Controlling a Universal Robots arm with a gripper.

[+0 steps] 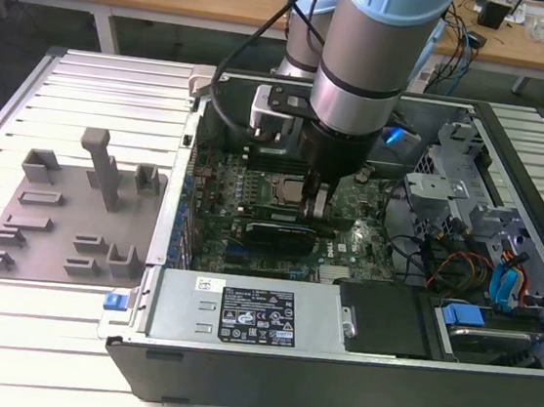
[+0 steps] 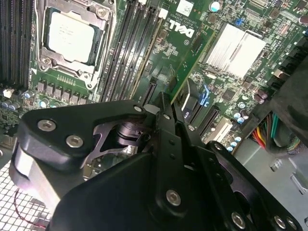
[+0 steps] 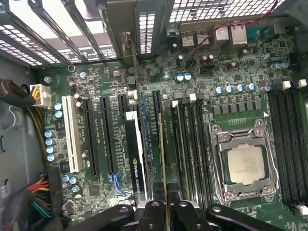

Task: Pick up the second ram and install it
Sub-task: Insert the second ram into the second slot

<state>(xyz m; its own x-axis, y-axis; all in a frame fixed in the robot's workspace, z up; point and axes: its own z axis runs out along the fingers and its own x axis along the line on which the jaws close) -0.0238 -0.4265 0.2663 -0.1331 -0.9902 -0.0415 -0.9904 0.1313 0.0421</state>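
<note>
the black two-fingered gripper hangs low inside the open computer case, and in the first wrist view its jaws are drawn together partway along the second ram, a thin, long, dark green circuit-board stick seen edge-on. the stick runs straight out from between the jaws, its long axis lying along the row of long black memory slots, so it is lined up with them rather than across them. it hangs over the strip between the black graphics card and the slots on that side of the silver square cpu in its metal socket frame; i cannot tell from these pictures whether its lower edge already touches a slot or sits just above one. in the second wrist view the same stick shows as a narrow green board reaching away from the fingers, its far end close beside the ribbed silver heatsink and apart from the slots. in the exterior view the gripper sits under the grey and light blue arm, just above the green motherboard near the middle of the case. far out on the exterior view's left, the grey plastic holder tray with upright blocks rests on the slatted white table, well apart from the gripper.
</note>
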